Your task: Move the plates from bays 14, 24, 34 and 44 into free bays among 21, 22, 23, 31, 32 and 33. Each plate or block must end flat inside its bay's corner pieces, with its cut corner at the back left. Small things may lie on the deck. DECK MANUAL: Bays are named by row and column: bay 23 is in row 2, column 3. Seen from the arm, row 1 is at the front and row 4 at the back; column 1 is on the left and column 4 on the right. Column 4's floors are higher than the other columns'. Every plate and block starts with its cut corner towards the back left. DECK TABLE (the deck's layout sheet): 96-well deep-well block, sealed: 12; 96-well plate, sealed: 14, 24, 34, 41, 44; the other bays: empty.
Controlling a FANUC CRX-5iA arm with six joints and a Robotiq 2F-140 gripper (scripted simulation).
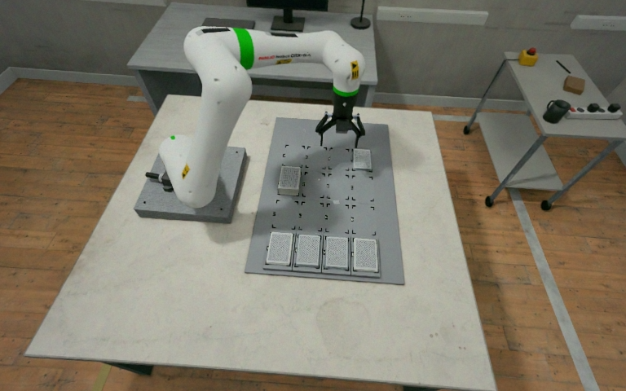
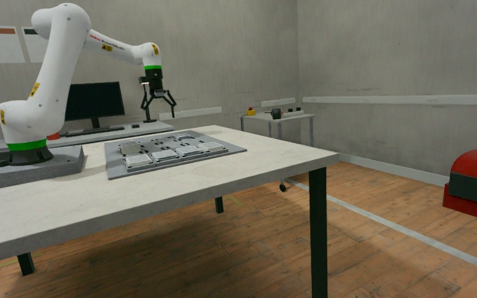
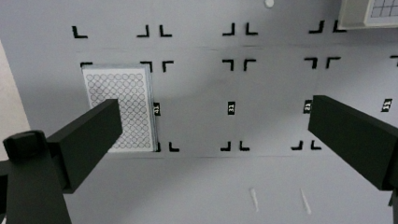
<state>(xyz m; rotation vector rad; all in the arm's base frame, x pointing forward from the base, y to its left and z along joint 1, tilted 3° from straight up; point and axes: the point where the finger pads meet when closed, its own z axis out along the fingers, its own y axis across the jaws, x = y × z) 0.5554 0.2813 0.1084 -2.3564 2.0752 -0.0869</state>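
My gripper (image 1: 339, 145) (image 2: 160, 118) (image 3: 214, 114) is open and empty, high above the deck's column 1, around bay 31. Four pale sealed plates lie along raised column 4: in bay 14 (image 1: 279, 248) (image 2: 138, 160), bay 24 (image 1: 307, 251) (image 2: 165, 154), bay 34 (image 1: 336, 252) (image 2: 189, 151) and bay 44 (image 1: 365, 255) (image 2: 212, 146). No plates or blocks stand in bays 21, 22, 23, 31, 32 and 33. The cut corners are too small to make out.
A taller block (image 1: 289, 179) (image 2: 130, 147) stands in bay 12. Another plate (image 1: 362, 159) (image 3: 121, 109) is in bay 41. A white disc (image 3: 269, 3) lies in bay 22, a white scrap (image 1: 336, 201) between bays 32 and 33. White slivers (image 3: 253, 200) lie beyond column 1.
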